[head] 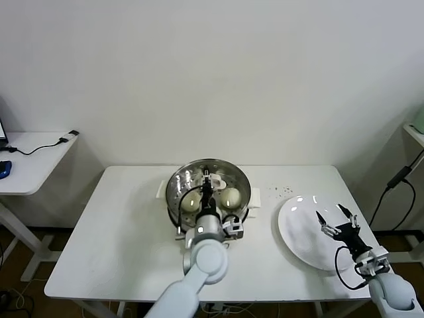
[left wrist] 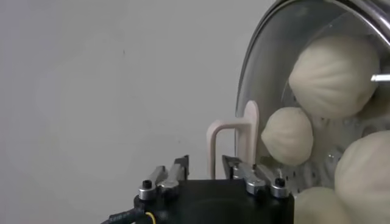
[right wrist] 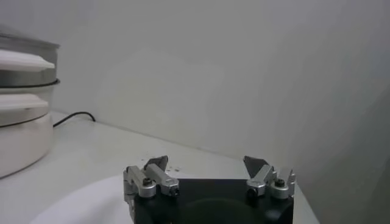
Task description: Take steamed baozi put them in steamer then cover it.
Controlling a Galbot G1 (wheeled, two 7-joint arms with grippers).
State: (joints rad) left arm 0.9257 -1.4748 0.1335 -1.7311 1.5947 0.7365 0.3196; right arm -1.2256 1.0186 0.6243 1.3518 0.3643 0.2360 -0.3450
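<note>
Cream-white baozi [left wrist: 333,75], smooth and domed, inside shiny round steamer [head: 177,187]; clear glass cover [left wrist: 263,67] resting on top, its white handle [left wrist: 234,141] upright between left end effector [left wrist: 210,176] fingertips, jaws slightly apart.

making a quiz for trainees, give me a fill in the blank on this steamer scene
1. The cover sits on the ____.
2. The left tool has its fingers on either side of the cover's white ____.
3. The right tool hovers open over the white ____.
4. Through the glass, the baozi lie ____ the steamer.

Missing words: steamer; handle; plate; inside
</note>
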